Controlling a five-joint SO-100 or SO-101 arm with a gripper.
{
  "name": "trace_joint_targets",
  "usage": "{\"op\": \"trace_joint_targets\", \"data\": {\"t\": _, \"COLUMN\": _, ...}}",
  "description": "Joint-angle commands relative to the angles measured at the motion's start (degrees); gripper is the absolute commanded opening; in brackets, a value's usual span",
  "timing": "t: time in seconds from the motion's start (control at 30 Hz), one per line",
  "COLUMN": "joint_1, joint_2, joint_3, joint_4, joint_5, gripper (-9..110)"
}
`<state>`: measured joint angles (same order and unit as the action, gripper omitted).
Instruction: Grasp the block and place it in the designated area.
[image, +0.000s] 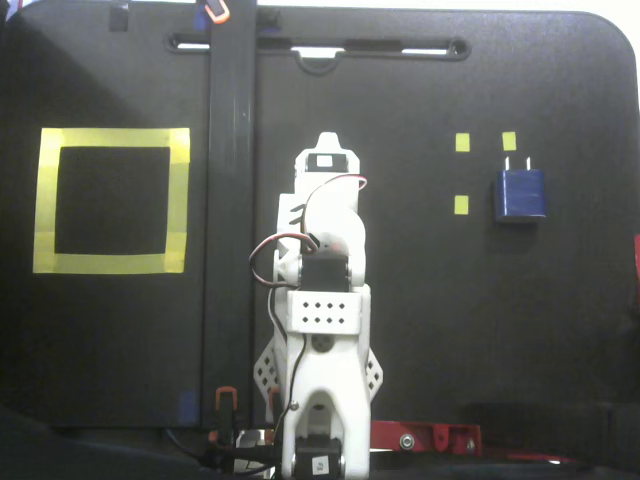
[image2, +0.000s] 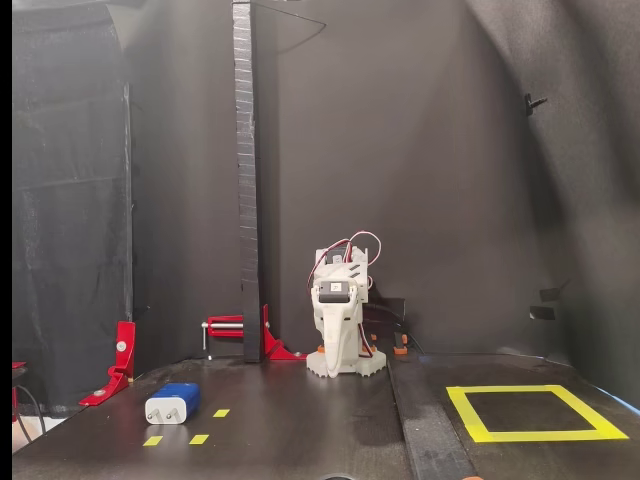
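Block: the block lies nearest the camera in a fixed view, flat on the black table, pale pronged end toward the lens; from above in a fixed view it sits at right with prongs pointing to the top edge
Markers: three small yellow markers just beside the block, none touching it
Designated area: the designated area at front right in a fixed view, at left from above, well apart from the block
Arm: white arm folded at mid-table, farther back
Gripper: the gripper seems tucked with tip down; open or closed cannot be told
Clamps: red clamps at the rear
Backdrop: dark curtain farthest
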<state>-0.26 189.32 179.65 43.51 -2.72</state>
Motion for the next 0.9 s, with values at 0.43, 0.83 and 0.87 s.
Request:
{"op": "trace_joint_targets", "data": {"t": 0.43, "joint_1": 0.0, "joint_2": 0.3, "joint_3": 0.4, "joint_4": 0.1, "joint_5": -0.3, "gripper": 0}}
{"op": "trace_joint_targets", "data": {"t": 0.83, "joint_1": -0.4, "joint_2": 0.3, "joint_3": 0.4, "joint_4": -8.4, "joint_5": -1.0, "gripper": 0}}
{"op": "trace_joint_targets", "data": {"t": 0.87, "joint_1": -0.4, "joint_2": 0.3, "joint_3": 0.4, "joint_4": -10.4, "joint_5": -1.0, "gripper": 0}}
